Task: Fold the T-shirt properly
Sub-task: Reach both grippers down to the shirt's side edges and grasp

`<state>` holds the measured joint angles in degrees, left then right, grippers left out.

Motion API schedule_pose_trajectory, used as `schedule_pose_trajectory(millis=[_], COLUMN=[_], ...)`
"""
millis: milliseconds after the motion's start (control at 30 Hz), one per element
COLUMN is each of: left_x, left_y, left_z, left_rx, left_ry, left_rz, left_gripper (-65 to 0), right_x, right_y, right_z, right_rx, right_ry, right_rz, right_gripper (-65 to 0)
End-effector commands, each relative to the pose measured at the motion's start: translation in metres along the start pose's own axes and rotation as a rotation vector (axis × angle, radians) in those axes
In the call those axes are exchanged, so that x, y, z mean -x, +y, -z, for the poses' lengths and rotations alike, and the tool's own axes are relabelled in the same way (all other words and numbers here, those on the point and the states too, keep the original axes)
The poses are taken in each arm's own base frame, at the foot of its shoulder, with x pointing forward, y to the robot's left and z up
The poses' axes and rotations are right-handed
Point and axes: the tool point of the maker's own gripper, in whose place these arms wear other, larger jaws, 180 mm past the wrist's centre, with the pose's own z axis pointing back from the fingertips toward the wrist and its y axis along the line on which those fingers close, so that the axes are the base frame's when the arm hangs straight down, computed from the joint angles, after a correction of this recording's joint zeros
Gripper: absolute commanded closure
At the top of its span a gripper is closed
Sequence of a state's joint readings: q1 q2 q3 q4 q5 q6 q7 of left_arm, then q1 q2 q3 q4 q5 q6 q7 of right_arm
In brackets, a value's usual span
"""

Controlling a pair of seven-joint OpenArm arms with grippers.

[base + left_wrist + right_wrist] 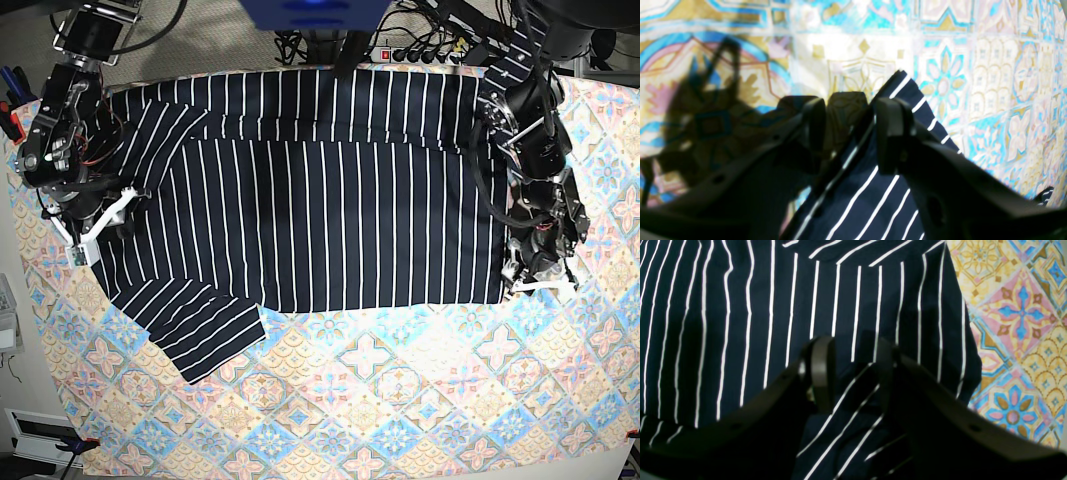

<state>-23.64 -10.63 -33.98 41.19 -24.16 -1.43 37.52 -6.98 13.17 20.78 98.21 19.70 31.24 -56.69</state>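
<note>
The T-shirt (740,306), dark navy with thin white stripes, is spread across most of the view. An edge of it is between the open fingers of the left hand. The patterned tablecloth (1023,323) is seen at the right.

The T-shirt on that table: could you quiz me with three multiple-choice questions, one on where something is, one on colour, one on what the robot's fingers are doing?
1. In the base view, where does the free sleeve lie?
A. lower left
B. upper right
C. centre

2. The T-shirt stripes are:
A. red
B. white
C. yellow

3. The left gripper fingers:
A. hang far above the tablecloth
B. are open around a shirt edge
C. hold a pen

Answers: 1 A, the sleeve pokes out lower left. 2 B, thin white lines on navy. 3 B, striped cloth sits between the fingers in the left wrist view.
</note>
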Motion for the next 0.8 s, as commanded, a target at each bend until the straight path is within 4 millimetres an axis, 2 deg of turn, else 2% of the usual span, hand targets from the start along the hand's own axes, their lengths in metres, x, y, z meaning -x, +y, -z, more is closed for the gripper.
schedule_pose_trajectory(millis=[0,233,367,433,533,700,767], left_x=[0.018,0.055,0.061,0.061,0.059,0.051,0.046], left_y=[-0.010,-0.040,-0.043,-0.043,-0.043,-0.042,-0.040], left_z=[0.003,0.009,0.009,0.009,0.009,0.005,0.000], left_rx=[0.011,0.046,0.052,0.052,0.053,0.057,0.060], left_ry=[0.068,0.141,0.150,0.150,0.145,0.119,0.093], left_rz=[-0.002,0.118,0.113,0.113,0.114,0.125,0.139], left_gripper=[-24.9,-24.8,-24.2,-17.3,0.0,0.0,0.0], right_x=[-0.016,-0.016,-0.016,-0.016,-0.016,-0.016,-0.032], right_y=[-0.004,-0.004,-0.005,-0.005,-0.005,-0.008,-0.013], right_z=[-0.005,-0.005,-0.005,-0.005,-0.005,-0.002,0.001], right_rx=[0.010,0.010,0.011,0.011,0.011,0.016,0.023], right_ry=[-0.049,-0.049,-0.050,-0.050,-0.050,-0.048,-0.075], right_rz=[-0.012,-0.012,-0.011,-0.011,-0.010,-0.005,-0.004], right_gripper=[-20.6,-20.6,-20.6,-20.6,-20.6,-20.9,-21.0])
